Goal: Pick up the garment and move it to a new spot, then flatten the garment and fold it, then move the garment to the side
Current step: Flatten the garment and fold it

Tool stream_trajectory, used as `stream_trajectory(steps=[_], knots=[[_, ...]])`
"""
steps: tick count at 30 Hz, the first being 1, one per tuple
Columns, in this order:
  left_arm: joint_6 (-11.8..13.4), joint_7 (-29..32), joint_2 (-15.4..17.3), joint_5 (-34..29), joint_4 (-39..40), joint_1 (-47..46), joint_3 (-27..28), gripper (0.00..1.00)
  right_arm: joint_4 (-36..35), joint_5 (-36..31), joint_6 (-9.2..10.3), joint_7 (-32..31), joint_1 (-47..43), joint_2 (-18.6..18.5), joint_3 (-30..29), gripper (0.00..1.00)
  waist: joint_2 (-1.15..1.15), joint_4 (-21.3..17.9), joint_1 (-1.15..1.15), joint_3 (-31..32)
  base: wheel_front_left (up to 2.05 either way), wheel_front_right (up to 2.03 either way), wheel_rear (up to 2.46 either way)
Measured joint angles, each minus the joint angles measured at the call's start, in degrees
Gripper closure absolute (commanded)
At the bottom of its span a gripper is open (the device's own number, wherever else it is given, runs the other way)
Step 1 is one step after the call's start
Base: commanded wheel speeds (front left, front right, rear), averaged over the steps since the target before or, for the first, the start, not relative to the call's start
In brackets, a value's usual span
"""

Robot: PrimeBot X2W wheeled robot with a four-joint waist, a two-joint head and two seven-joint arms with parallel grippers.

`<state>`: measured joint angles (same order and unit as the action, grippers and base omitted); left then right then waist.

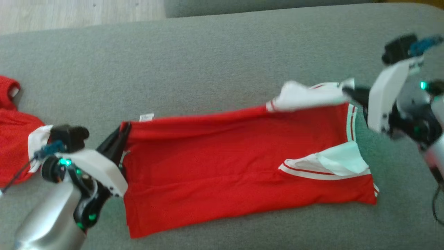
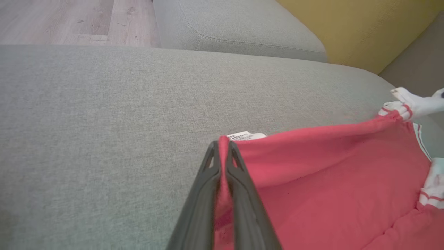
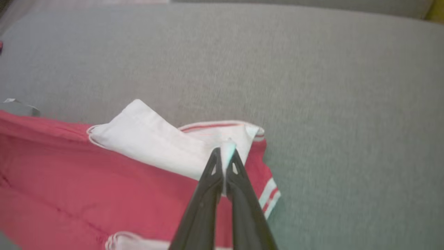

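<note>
Garment place: we see the garment (image 1: pixel 225 166), red with white trim, spread on the grey cushion (image 1: pixel 208 52), mid-frame in the head view, mostly flat.
Long axis: runs left to right across the head view. The hem end is toward the robot's left and the sleeve end toward its right.
Left gripper: the left gripper (image 1: pixel 119 137) is clamped on the far corner of the hem. The left wrist view shows red cloth pinched between the fingers, and the care label (image 1: pixel 146 117) lies just beside the tips.
Right gripper: the right gripper (image 1: pixel 347 89) is closed on white cloth at the far sleeve (image 1: pixel 305 95). The right wrist view confirms fabric between the tips.
Key relation: each arm holds one end of the far long edge, and the body of the garment lies toward the robot from both grips. That edge looks drawn fairly straight between them.
Near side: the near sleeve (image 1: pixel 333 163) is turned in over the red body, and the near long edge rests on the cushion.
Step, our call: flattening or the first fold along the long axis; the edge would travel across the short axis.
Risk, our call: uneven pull could skew the far edge, and the sleeve may bunch.
Clutter: a second red cloth (image 1: pixel 14 139) sits at the left, apart from the garment and behind the left arm.
</note>
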<state>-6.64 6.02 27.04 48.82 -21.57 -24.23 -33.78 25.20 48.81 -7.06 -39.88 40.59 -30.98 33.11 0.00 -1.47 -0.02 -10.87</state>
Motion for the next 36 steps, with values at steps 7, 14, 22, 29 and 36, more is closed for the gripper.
stream_trajectory(steps=[7, 14, 22, 29, 36], knots=[[-0.48, -4.46, 1.15, -1.11, 1.38, 3.50, -2.25, 1.00, -8.34, 1.35, 0.00, -7.88, -10.17, -2.89, -4.54, 1.00, 0.00, -0.67, 0.01, 1.09, 0.00, 0.00, 0.00], [-0.52, -8.09, 1.56, -2.01, 1.30, 5.34, -4.32, 1.00, -16.10, -2.20, 0.00, -16.96, -21.15, -2.48, -14.45, 1.00, 0.00, -0.52, 0.01, 1.57, 0.00, 0.00, 0.00], [0.22, -12.09, 1.38, -2.01, -0.14, 7.67, -4.63, 0.00, -25.33, -9.22, 0.00, -23.14, -30.87, 3.42, -24.84, 0.00, 0.00, -0.30, 0.02, 1.90, 0.00, 0.00, 0.00], [6.15, -19.48, -1.47, -1.41, 1.99, 10.68, 1.86, 0.00, -31.70, -18.47, 0.00, -16.01, -32.16, 10.07, -32.09, 0.00, 0.00, 0.16, 0.01, 2.36, 0.00, 0.00, 0.00], [10.87, -20.40, -4.71, -7.03, 7.05, 11.71, 10.51, 0.00, -25.53, -26.99, 0.00, -12.34, -32.43, 18.59, -38.93, 0.00, 0.00, 1.73, 0.02, 2.52, 0.00, 0.00, 0.00]])
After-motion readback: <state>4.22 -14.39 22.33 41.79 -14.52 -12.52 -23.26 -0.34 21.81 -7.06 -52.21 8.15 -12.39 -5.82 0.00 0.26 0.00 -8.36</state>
